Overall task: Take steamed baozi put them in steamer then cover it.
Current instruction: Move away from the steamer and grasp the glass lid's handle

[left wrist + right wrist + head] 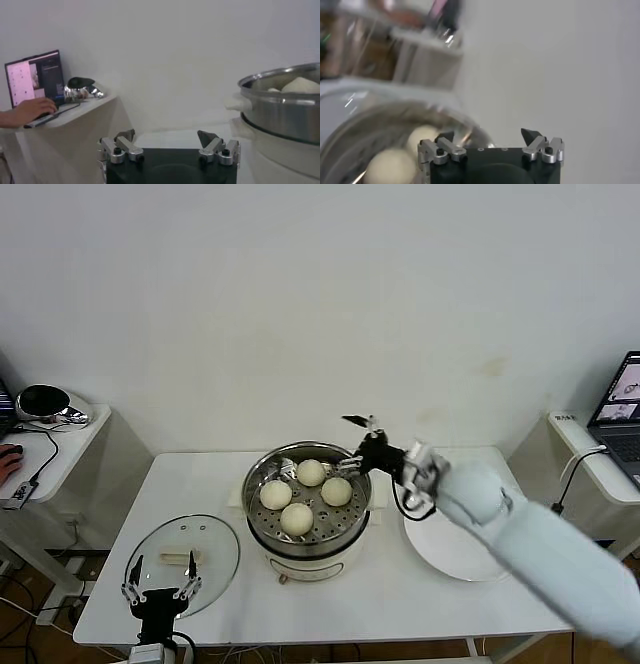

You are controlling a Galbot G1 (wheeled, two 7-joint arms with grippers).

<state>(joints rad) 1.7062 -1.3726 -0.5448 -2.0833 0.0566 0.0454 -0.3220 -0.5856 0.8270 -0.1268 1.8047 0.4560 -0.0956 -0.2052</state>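
Steamer (307,509) mid-desk, top uncovered; four buns (297,519) fill the tray, little bare tray between them. My right gripper (357,443) hangs spread above the far right rim, nothing between its fingers. Plate (455,549) lies flat just right of the pot, under my right arm. Glass lid (182,563) lies flat on the left; my left gripper (160,589) spread at its near edge. Bare desk (190,479) behind the lid.
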